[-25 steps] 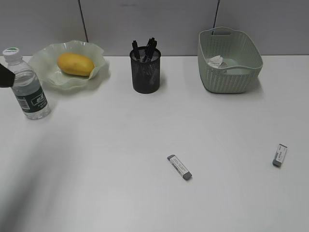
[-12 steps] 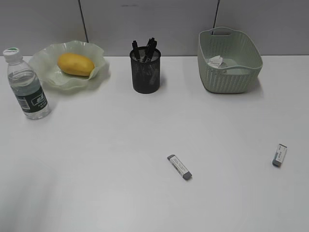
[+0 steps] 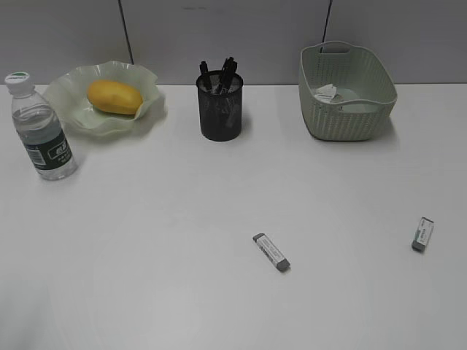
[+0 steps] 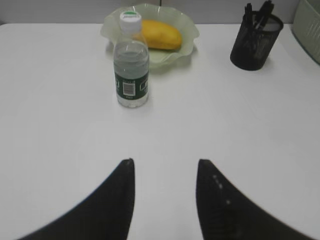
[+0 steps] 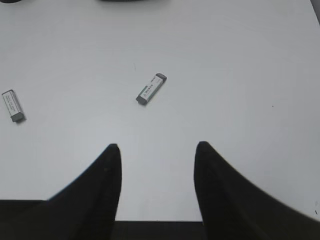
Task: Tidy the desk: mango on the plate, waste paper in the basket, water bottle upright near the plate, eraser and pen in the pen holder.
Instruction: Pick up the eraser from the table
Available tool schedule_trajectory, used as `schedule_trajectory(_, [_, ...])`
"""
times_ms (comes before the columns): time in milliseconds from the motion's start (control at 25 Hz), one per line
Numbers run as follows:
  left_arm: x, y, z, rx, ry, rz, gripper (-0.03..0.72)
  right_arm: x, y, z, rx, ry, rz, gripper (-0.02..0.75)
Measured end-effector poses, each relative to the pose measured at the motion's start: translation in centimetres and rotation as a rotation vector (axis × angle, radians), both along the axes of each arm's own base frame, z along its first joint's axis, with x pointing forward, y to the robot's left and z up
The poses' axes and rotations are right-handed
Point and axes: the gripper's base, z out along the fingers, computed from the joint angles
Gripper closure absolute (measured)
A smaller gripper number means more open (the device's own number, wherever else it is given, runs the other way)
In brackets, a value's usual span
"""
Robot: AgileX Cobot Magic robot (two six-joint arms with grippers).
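The water bottle [image 3: 42, 127] is stood upright beside the plate [image 3: 146, 109], where the mango [image 3: 114, 97] is held; two erasers [image 3: 271, 252] [image 3: 422, 234] are left on the desk [image 3: 182, 240] — both grippers [image 4: 165, 167] [image 5: 157, 150] are seen spread, empty.

The mango [image 3: 114, 97] lies on the wavy-rimmed green plate [image 3: 149, 111] at ten o'clock on the white desk [image 3: 182, 255]. The water bottle [image 3: 42, 130] stands upright at the plate's seven o'clock. Black pens fill the mesh pen holder [image 3: 220, 109] at twelve. The waste paper [image 3: 326, 92] sits inside the basket [image 3: 347, 120] at one o'clock. Two erasers [image 3: 271, 252] [image 3: 422, 234] lie flat at five and four.
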Motion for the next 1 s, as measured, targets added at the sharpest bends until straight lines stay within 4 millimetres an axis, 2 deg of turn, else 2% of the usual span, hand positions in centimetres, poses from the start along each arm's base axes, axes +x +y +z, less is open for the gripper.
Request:
schedule_trajectory(200, [-0.6, 0.1, -0.3, -0.012, 0.033, 0.01, 0.372, 1.7, 0.1, -0.1, -0.003, 0.038, 0.0, 0.352])
schedule_trajectory(360, [-0.7, 0.1, -0.3, -0.013, 0.03, 0.011, 0.372, 4.3, 0.3, -0.3, 0.001, 0.061, -0.005, 0.352])
schedule_trajectory(560, [-0.7, 0.1, -0.3, -0.013, 0.03, 0.011, 0.379, 8.8, 0.7, -2.0, 0.052, 0.186, -0.059, 0.352])
schedule_trajectory(800, [-0.4, 0.2, 0.2, -0.015, -0.036, 0.018, 0.387, 15.6, 1.2, -5.2, 0.062, 0.468, -0.114, 0.348])
schedule_trajectory(1000, [0.0, 0.1, 0.9, -0.026, -0.111, 0.023, 0.387, 20.9, 1.7, -7.4, 0.11, 0.594, -0.17, 0.287])
